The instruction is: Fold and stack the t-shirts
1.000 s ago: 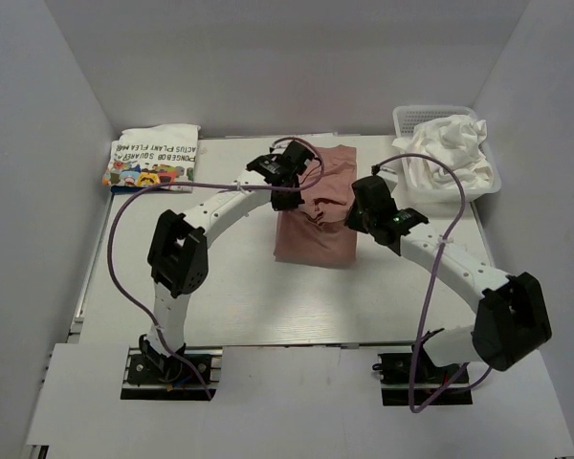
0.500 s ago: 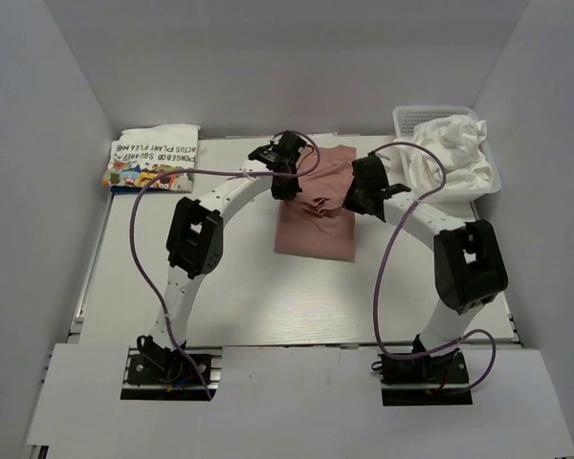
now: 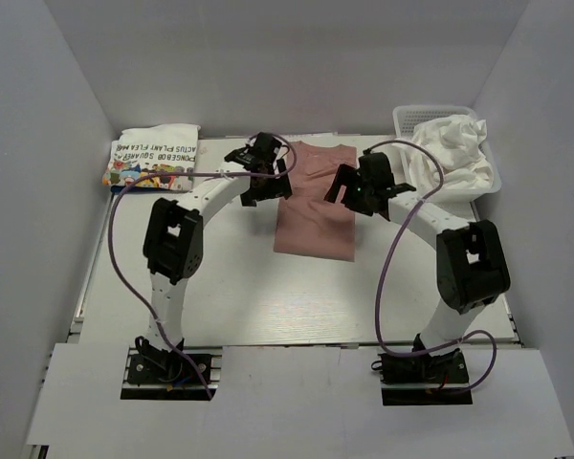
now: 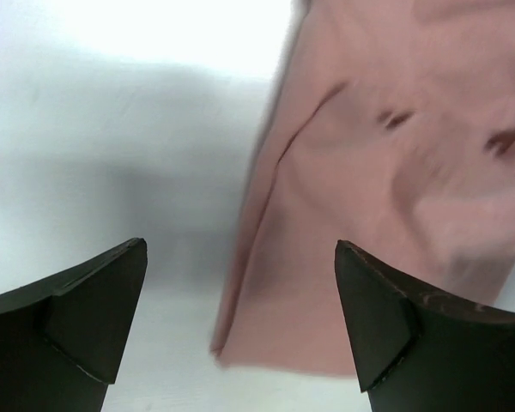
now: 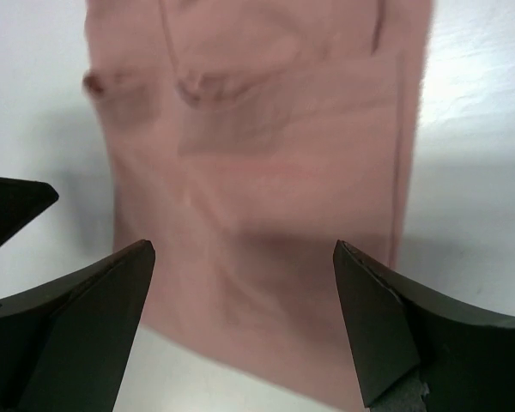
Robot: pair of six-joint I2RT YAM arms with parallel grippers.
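A dusty pink t-shirt point(image 3: 315, 206) lies folded flat as a long rectangle in the middle of the table. My left gripper point(image 3: 271, 172) hovers open over the middle of its left edge; in the left wrist view the pink t-shirt's point(image 4: 386, 172) left edge runs between the spread fingers of the left gripper point(image 4: 239, 257). My right gripper point(image 3: 350, 187) hangs open over the far right side, and the right wrist view shows the pink t-shirt point(image 5: 257, 129) beneath the right gripper point(image 5: 243, 249). Neither holds anything. A folded white t-shirt with colourful cartoons point(image 3: 153, 158) lies at the back left.
A white mesh basket point(image 3: 403, 119) at the back right holds crumpled white t-shirts point(image 3: 450, 148). White walls close in the table on three sides. The arms' purple cables arc above the table surface.
Both grippers have opened and let go of the pink t-shirt, which now lies flat instead of bunched up. The two grippers have drawn apart to either side of it.
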